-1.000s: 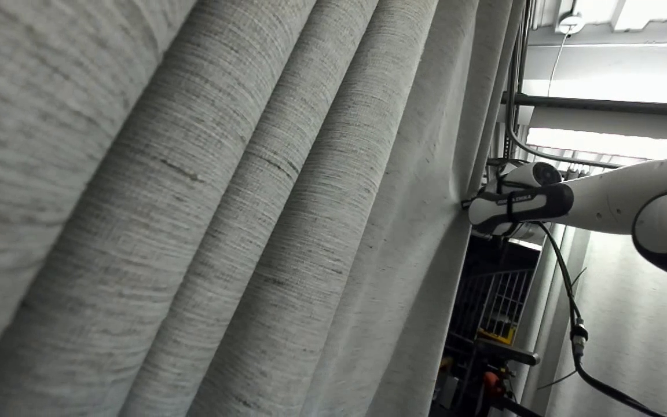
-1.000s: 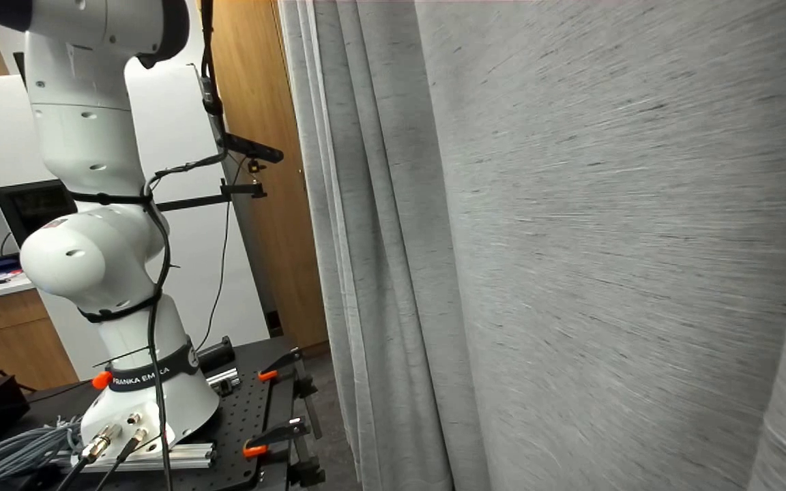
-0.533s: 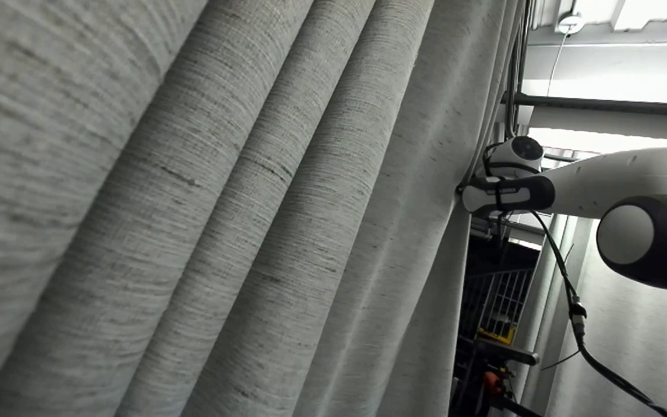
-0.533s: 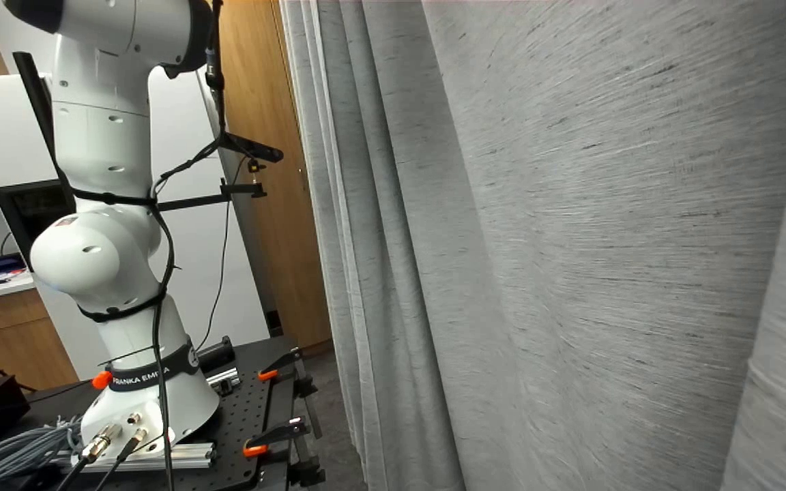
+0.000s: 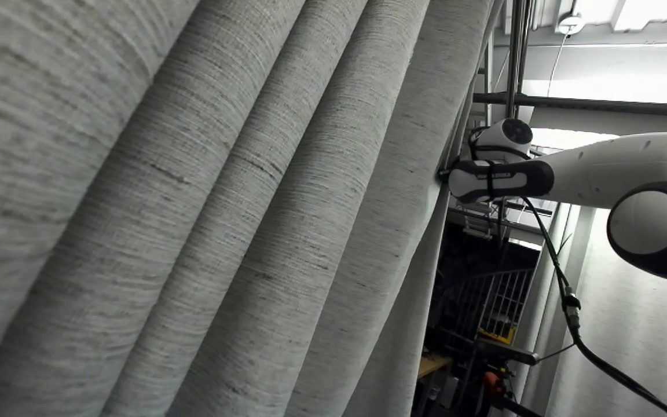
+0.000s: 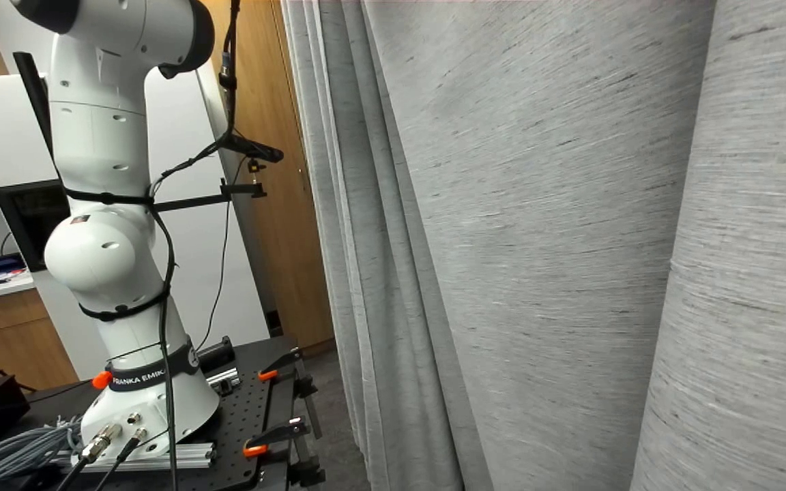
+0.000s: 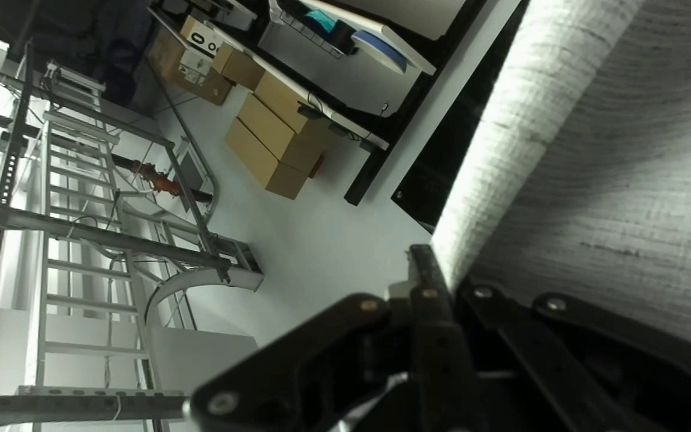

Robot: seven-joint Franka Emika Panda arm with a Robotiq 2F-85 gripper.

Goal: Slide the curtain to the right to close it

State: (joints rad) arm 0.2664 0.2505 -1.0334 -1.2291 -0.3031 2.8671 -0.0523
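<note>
The grey curtain [image 5: 310, 191] hangs in long folds and fills the left and middle of an exterior view. It also fills the right half of an exterior view [image 6: 536, 225]. My gripper [image 5: 443, 175] is at the curtain's free edge, at the end of the white arm [image 5: 588, 174]. The cloth is puckered at the fingers. In the wrist view the gripper [image 7: 450, 282] has its fingers close together, with the curtain's edge [image 7: 501, 144] running down between them. The far finger is partly hidden behind the cloth. In an exterior view the gripper is out of sight and only the arm [image 6: 103, 150] shows.
Metal rails [image 5: 519, 58] run past the curtain's top. A black cable [image 5: 559, 255] hangs from the arm. The wrist view shows a ladder-like rack [image 7: 81, 282] and cardboard boxes [image 7: 273, 138]. The arm stands on a black table [image 6: 243, 409] with clamps, beside a wooden cabinet [image 6: 277, 225].
In an exterior view the gripper has moved left and up, and the curtain's free edge has shifted left, uncovering more background. Elsewhere, a large fold has bulged in from the right.
</note>
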